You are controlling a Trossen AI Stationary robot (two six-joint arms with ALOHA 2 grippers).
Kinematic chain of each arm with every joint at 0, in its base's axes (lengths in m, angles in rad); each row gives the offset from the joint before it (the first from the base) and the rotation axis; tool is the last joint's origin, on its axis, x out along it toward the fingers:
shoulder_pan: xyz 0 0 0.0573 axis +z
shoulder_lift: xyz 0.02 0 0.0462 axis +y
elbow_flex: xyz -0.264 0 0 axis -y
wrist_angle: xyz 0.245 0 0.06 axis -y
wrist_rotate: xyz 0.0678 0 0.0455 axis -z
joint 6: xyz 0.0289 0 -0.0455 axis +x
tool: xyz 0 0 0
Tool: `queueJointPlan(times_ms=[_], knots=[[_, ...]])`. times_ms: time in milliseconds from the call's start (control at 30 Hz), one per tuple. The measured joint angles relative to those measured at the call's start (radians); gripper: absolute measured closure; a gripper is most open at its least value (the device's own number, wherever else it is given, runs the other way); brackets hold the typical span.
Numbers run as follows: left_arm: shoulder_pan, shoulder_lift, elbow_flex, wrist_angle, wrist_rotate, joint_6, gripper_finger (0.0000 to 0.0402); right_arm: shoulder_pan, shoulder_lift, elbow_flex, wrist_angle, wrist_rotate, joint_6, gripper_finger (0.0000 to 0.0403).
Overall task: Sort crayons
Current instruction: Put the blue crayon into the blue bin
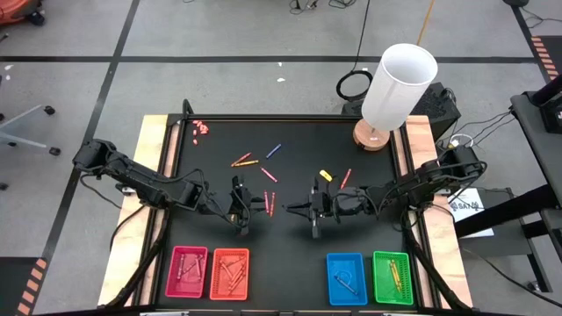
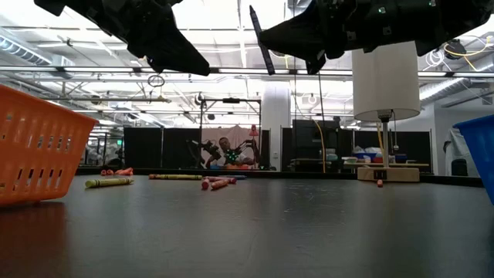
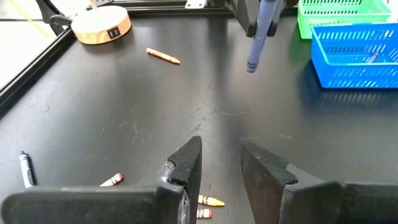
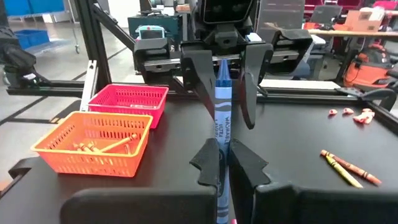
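My right gripper (image 1: 313, 211) hovers over the middle of the black table (image 1: 299, 237), shut on a blue crayon (image 4: 222, 106); the left wrist view also shows that crayon (image 3: 260, 37). My left gripper (image 3: 221, 149) faces it from the table's left, open, with nothing between its fingers. It stays short of the crayon. Loose crayons lie flat on the table: orange ones (image 1: 244, 161), a blue one (image 1: 274, 151), red ones (image 1: 268, 202), a yellow one (image 1: 325, 175). My right gripper pinches the blue crayon's wrapped shaft (image 4: 222, 134) between its two fingers. The fingers come level from the table's right and lie across the crayon. Its ends stick out above and below the fingers, and the crayon is clear of the table.
Along the near edge stand a pink tray (image 1: 187, 270), an orange tray (image 1: 229, 272), a blue tray (image 1: 346, 278) and a green tray (image 1: 392, 277). A white lamp (image 1: 399, 83) on a wooden base stands at the far right. Small pink bits (image 1: 202, 128) lie far left.
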Motion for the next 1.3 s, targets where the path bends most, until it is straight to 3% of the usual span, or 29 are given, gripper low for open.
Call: queueJointPlan(times_ms=[1300], knots=[[0.0, 0.0, 0.0, -0.001, 0.0, 0.005, 0.0293, 0.0, 0.0, 0.0, 0.001, -0.024, -0.665, 0.0403]])
